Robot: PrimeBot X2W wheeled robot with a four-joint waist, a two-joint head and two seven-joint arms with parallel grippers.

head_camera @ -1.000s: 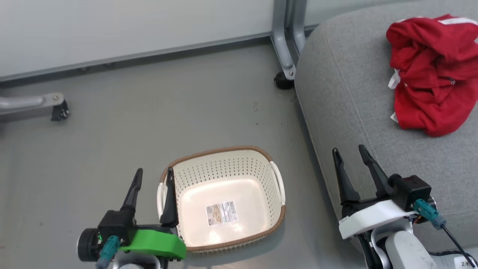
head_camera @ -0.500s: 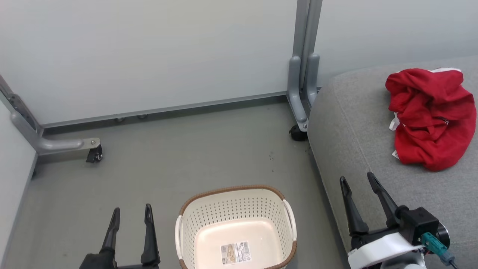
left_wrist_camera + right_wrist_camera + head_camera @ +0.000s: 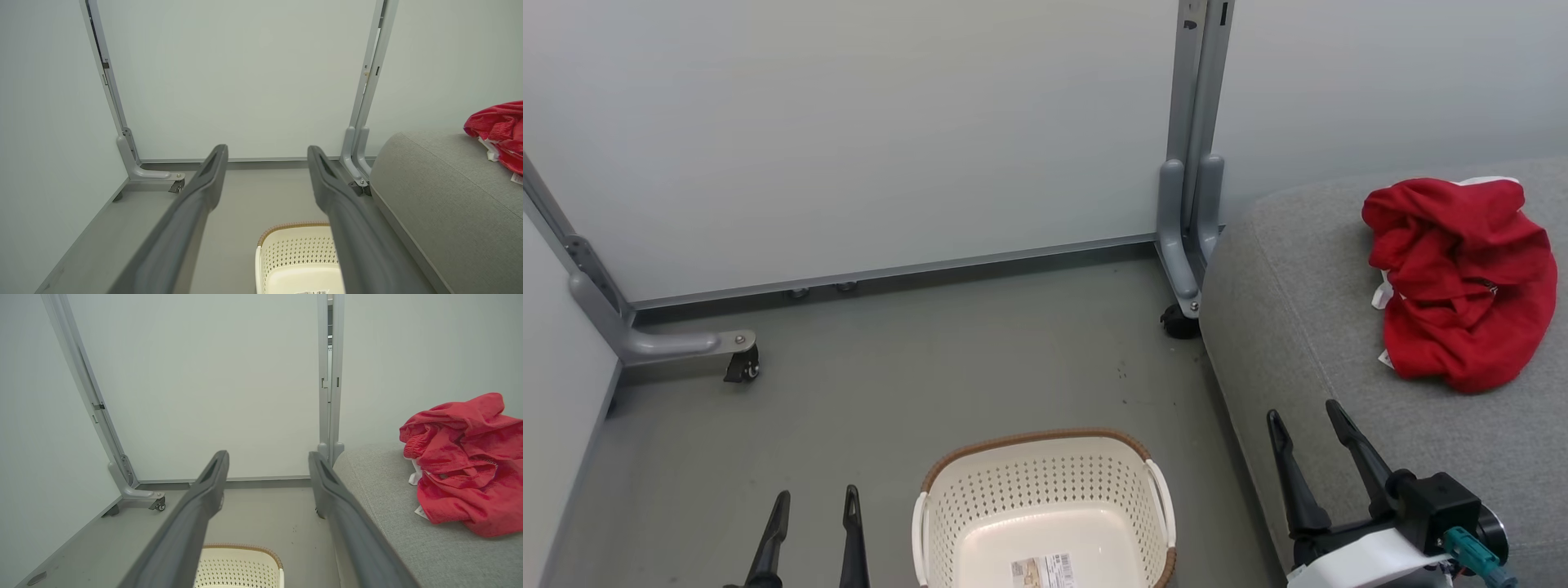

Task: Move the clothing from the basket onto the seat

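Tools first: your left tool (image 3: 817, 492) and right tool (image 3: 1303, 411) both stand parted, gripping nothing. Clothing (image 3: 1462, 286) lies heaped red on the seat (image 3: 1298, 327), at 2 o'clock in your head view. Basket (image 3: 1029, 437) sits on the floor (image 3: 931, 367) at 6 o'clock, its visible bottom carrying just a label (image 3: 1044, 569). Transfer looks done; you cannot count garments in the heap. Pose: both tools low, aimed toward 12.

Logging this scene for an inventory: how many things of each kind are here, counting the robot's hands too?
Red clothing heap: 1 (single pieces cannot be told apart)
Basket: 1, empty
Seat: 1
Robot hands: 2, the left hand and the right hand, both open
Total: 5
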